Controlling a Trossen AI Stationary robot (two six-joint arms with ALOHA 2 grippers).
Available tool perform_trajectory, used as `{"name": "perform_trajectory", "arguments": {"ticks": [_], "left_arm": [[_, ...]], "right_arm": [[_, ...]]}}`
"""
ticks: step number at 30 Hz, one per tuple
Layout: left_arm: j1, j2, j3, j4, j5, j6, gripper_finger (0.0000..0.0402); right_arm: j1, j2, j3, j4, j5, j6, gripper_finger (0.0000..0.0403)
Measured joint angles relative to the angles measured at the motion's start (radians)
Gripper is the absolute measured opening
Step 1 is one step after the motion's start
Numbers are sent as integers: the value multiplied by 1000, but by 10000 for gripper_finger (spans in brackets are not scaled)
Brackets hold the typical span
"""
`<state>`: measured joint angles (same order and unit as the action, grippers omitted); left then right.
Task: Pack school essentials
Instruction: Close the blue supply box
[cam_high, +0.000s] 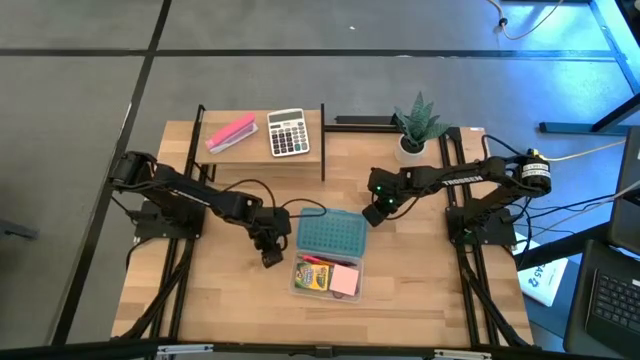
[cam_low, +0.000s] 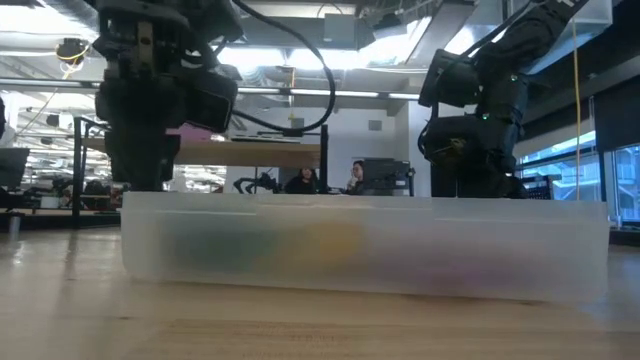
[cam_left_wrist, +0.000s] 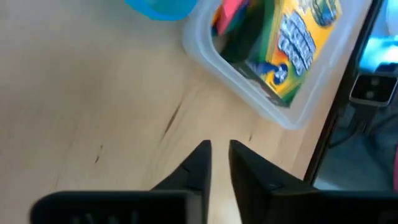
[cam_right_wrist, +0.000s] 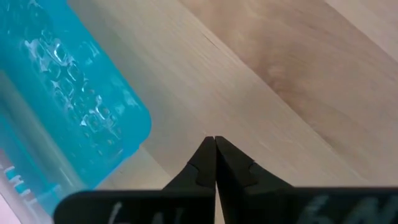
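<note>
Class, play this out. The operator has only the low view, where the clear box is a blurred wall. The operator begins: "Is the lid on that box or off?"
Observer: Off. The blue lid lies flat against the far edge of the clear box.
Operator: What is packed so far?
Observer: A crayon box and a pink notepad, side by side.
Operator: Is either hand holding anything?
Observer: No. The left hand is slightly open over the table beside the clear box. The right hand is shut and empty by the blue lid.
</note>
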<state>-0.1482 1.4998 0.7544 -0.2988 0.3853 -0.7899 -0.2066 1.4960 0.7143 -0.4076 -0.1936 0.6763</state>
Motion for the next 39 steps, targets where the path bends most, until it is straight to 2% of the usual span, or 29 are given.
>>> {"name": "perform_trajectory", "arguments": {"ticks": [6, 13, 18, 25, 31, 35, 39], "left_arm": [[-1, 0, 0, 40, -9, -152, 94], [-40, 0, 0, 113, -229, -358, 105], [-87, 0, 0, 143, -310, -450, 105], [-140, 0, 0, 144, -448, -460, 105], [-158, 6, -1, 159, -485, -465, 105], [-148, 6, 87, 83, -436, -412, 100], [-150, 4, 235, -194, -456, -405, 92]], "right_arm": [[0, 0, 0, 0, 3, -1, 1], [0, 0, 0, 0, 7, -3, 1], [0, 0, 0, 0, 8, -8, 1], [0, 0, 0, 0, 8, -27, 2], [0, 0, 0, 2, 8, -26, 2], [0, 0, 0, 7, 8, -26, 2], [0, 0, 0, 7, 16, -26, 2]]}}
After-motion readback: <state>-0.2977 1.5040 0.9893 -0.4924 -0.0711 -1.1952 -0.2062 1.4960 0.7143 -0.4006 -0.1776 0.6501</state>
